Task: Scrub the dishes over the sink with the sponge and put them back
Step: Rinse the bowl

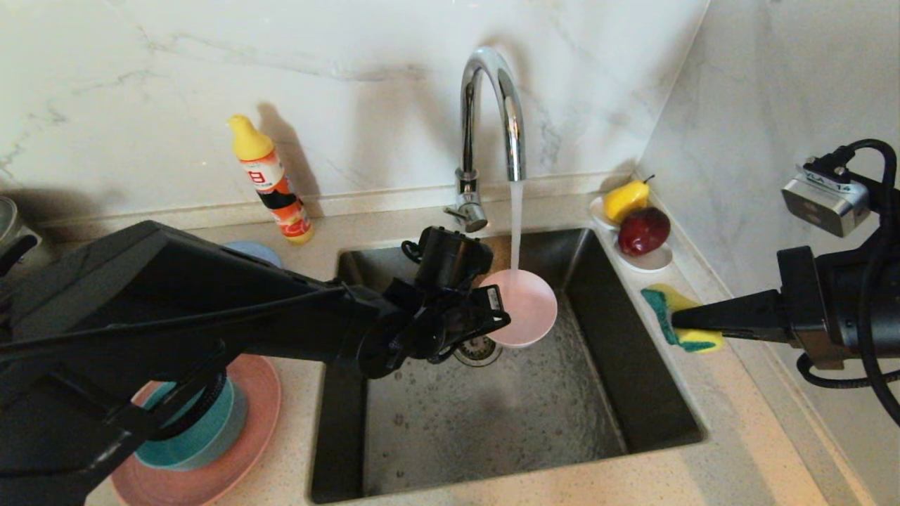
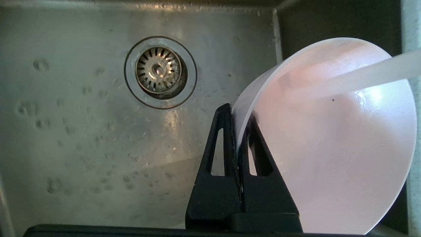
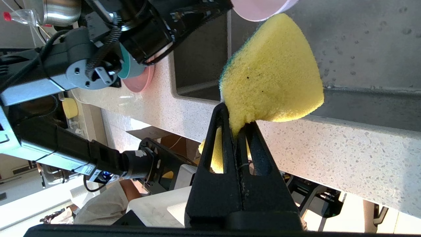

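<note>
One plate (image 1: 239,436) and one teal bowl (image 1: 204,429) sit stacked, half hidden by the left arm. Left gripper (image 2: 239,131) pinches one pink bowl (image 1: 524,306) over the sink (image 1: 492,414); right gripper (image 3: 237,123) clamps one sponge (image 1: 685,320).

Matte black arms fill the lower left and right edge of the head view. The left pincer (image 2: 237,131) has flat, tapering black fingers, each cut with a long slot; the right pincer (image 3: 234,121) matches. A silver camera block (image 1: 824,200) with black looping cables sits at upper right.
</note>
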Motion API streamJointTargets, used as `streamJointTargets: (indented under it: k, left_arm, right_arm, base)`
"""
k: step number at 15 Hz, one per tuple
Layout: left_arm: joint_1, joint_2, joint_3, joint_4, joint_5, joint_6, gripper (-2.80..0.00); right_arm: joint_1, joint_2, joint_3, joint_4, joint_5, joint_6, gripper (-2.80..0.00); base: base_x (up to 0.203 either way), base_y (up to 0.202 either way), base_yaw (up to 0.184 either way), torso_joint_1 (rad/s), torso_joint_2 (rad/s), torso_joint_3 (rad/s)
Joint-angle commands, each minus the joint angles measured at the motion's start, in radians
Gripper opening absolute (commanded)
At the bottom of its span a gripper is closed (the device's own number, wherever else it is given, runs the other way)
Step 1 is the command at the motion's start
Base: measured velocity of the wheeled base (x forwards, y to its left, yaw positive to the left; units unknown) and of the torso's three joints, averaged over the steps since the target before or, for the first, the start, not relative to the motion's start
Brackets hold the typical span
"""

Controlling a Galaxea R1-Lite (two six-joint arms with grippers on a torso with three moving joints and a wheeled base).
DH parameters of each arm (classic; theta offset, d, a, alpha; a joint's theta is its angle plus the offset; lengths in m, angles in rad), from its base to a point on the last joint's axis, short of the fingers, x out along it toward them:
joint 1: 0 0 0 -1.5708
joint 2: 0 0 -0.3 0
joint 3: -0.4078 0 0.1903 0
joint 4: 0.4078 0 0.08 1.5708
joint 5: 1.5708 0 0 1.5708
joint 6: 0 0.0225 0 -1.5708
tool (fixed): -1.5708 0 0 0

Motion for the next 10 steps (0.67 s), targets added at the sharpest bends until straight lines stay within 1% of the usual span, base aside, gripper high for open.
streamJointTargets:
  k: [1, 3, 5, 6, 8, 9, 10]
  left_arm:
    - [0.0, 0.016, -0.004, -0.002, 0.002, -0.004, -2.8]
    - [0.0, 0.016, 0.003, 0.001, 0.002, -0.021, -2.8]
    - [0.0, -0.005, 0.026, 0.006, 0.003, -0.022, -2.8]
    - [0.0, -0.026, 0.047, 0.007, 0.004, -0.022, -2.8]
    - [0.005, -0.09, 0.128, 0.003, 0.013, -0.007, -2.8]
    - [0.013, -0.134, 0.179, -0.001, 0.039, 0.011, -2.8]
    - [0.024, -0.176, 0.23, -0.012, 0.09, 0.034, -2.8]
  right_arm:
    - [0.0, 0.013, -0.001, 0.0, 0.003, 0.003, -2.8]
    - [-0.001, 0.019, 0.008, -0.035, 0.003, 0.006, -2.8]
    - [-0.001, 0.018, 0.016, -0.049, 0.003, 0.008, -2.8]
    - [-0.001, 0.016, 0.016, -0.049, 0.003, 0.008, -2.8]
    - [-0.001, 0.016, 0.018, -0.048, 0.003, 0.008, -2.8]
    - [-0.001, 0.015, 0.02, -0.049, 0.003, 0.008, -2.8]
    - [0.001, 0.01, 0.02, -0.048, 0.003, 0.008, -2.8]
  base:
    - [0.0, 0.0, 0.0, 0.0, 0.0, 0.0]
    - [0.0, 0.0, 0.0, 0.0, 0.0, 0.0]
    - [0.0, 0.0, 0.0, 0.0, 0.0, 0.0]
    - [0.0, 0.0, 0.0, 0.0, 0.0, 0.0]
    - [0.0, 0.0, 0.0, 0.0, 0.0, 0.0]
    - [0.0, 0.0, 0.0, 0.0, 0.0, 0.0]
    - [0.0, 0.0, 0.0, 0.0, 0.0, 0.0]
